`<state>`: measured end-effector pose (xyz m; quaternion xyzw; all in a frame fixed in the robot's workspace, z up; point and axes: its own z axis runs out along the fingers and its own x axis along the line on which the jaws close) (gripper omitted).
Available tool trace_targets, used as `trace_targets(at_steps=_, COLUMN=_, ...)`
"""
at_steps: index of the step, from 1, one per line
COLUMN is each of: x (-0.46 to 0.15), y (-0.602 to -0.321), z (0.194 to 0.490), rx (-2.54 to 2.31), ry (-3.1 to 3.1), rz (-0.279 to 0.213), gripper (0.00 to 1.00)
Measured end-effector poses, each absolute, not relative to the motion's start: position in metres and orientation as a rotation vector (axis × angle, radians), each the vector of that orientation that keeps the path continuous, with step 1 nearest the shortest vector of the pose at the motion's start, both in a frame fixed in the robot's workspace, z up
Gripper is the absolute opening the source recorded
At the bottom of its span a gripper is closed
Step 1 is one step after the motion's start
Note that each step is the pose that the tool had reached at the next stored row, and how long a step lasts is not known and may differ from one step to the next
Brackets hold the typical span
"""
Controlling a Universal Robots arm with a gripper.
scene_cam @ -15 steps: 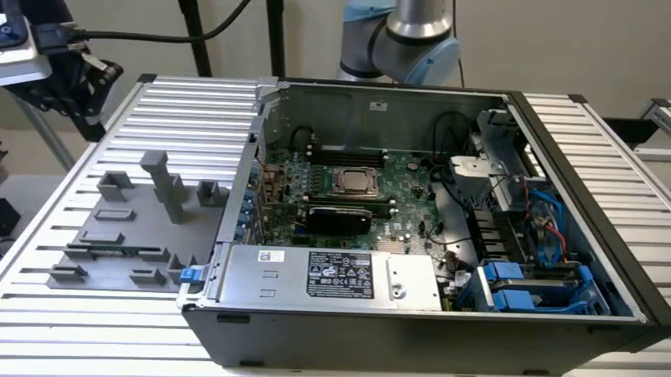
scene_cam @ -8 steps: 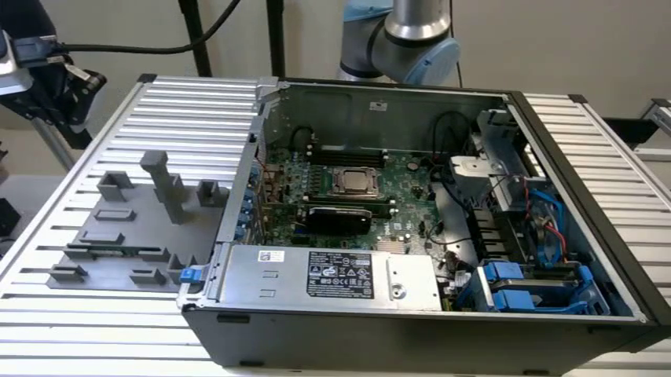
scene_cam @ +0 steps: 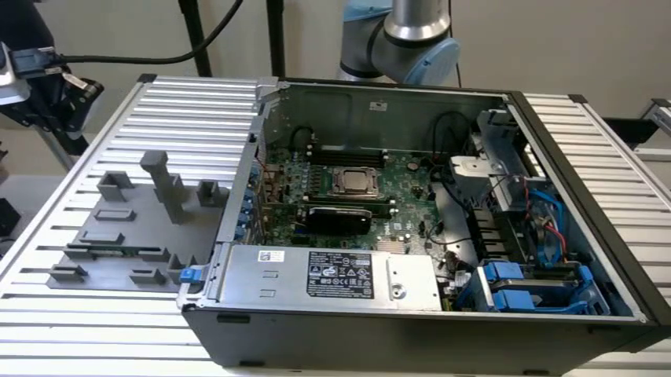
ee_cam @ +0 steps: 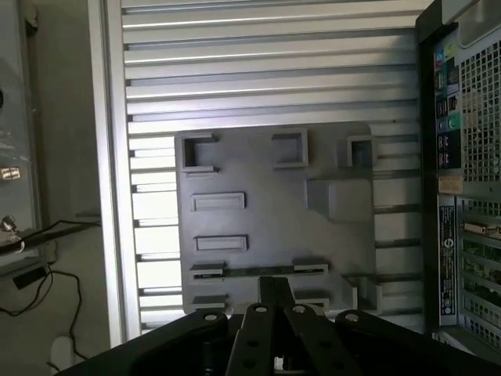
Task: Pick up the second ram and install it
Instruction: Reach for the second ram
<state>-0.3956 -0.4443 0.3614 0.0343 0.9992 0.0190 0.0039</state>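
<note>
Your end effector (ee_cam: 275, 287) hovered above the ram stick (ee_cam: 239, 271).
You needed it centred along the stick; its fingers were pressed together.

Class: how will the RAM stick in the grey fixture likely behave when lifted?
The RAM stick looks like a thin, narrow board, so probably stiff and light. It seems held on edge in the grey fixture; freed, it would likely tip flat.
</note>
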Motion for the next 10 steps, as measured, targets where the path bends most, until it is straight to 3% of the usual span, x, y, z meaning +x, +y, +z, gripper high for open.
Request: trace_targets(at_steps=10, x=-0.3956, y=-0.4443, z=0.3613, rx=0.107, ry=3.131, rz=0.06, gripper=0.0)
